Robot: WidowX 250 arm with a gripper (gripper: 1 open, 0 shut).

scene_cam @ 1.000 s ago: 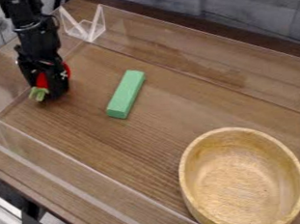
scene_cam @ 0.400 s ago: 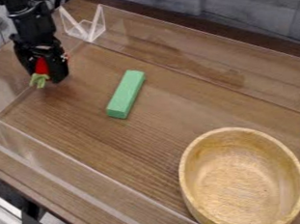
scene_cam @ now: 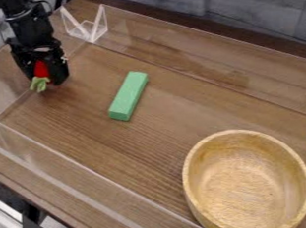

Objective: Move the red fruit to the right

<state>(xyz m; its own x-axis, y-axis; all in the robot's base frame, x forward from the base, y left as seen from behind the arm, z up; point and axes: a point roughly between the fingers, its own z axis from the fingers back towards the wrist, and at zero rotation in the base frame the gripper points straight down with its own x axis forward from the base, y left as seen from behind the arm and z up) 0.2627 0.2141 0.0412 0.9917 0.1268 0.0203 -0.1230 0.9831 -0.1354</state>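
Observation:
The red fruit (scene_cam: 41, 73) is a small glossy red toy with a green leafy end pointing down-left, held a little above the wooden table at the far left. My black gripper (scene_cam: 44, 72) comes down from the top left and is shut on the red fruit, its fingers on either side of it. Much of the fruit is hidden between the fingers.
A flat green block (scene_cam: 128, 95) lies to the right of the gripper. A wooden bowl (scene_cam: 248, 183) sits at the front right. Clear acrylic walls (scene_cam: 150, 27) border the wooden table (scene_cam: 207, 102) at the back, left and front.
The gripper has risen and shifted slightly back with the red fruit in it over the last second; since 0.4 s ago it has hardly moved.

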